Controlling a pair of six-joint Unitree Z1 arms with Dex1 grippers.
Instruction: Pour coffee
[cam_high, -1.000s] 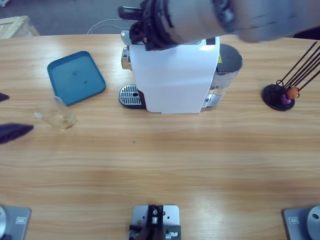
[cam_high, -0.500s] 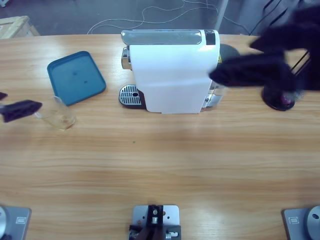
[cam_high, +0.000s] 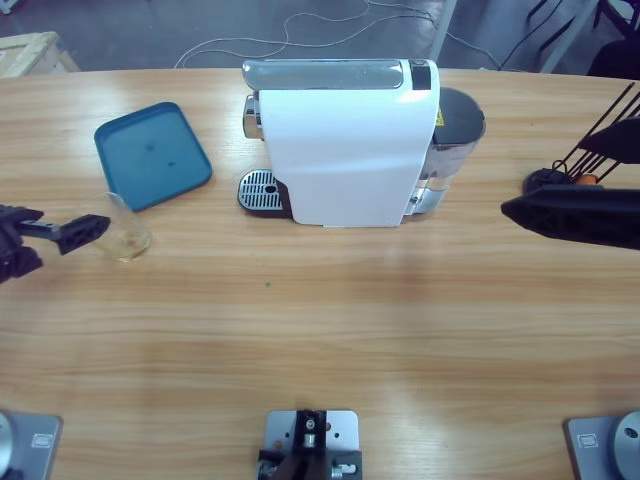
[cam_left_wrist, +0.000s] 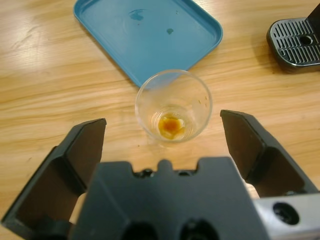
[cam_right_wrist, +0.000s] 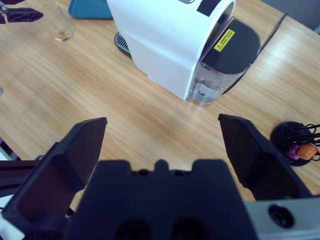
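A small clear glass tumbler (cam_high: 125, 236) stands upright on the table in front of the blue tray. A thin patch of brown coffee (cam_left_wrist: 171, 125) lies on its bottom. My left gripper (cam_left_wrist: 162, 122) is open, its jaws spread on either side of the tumbler (cam_left_wrist: 173, 106) and just short of it, not touching. In the high view the left gripper (cam_high: 72, 238) comes in from the left edge. The white coffee machine (cam_high: 345, 150) stands at the back middle. My right gripper (cam_right_wrist: 162, 125) is open and empty; in the high view it (cam_high: 520, 212) hovers right of the machine.
A blue tray (cam_high: 152, 155) lies left of the machine. The machine's metal drip grate (cam_high: 260, 190) sticks out at its left front, and its dark water tank (cam_high: 455, 130) sits at its right. A black capsule stand (cam_high: 560, 185) holds coloured capsules at the far right.
The right arm has swung from above the machine down to the table's right side. The left gripper has moved right, up to the tumbler.
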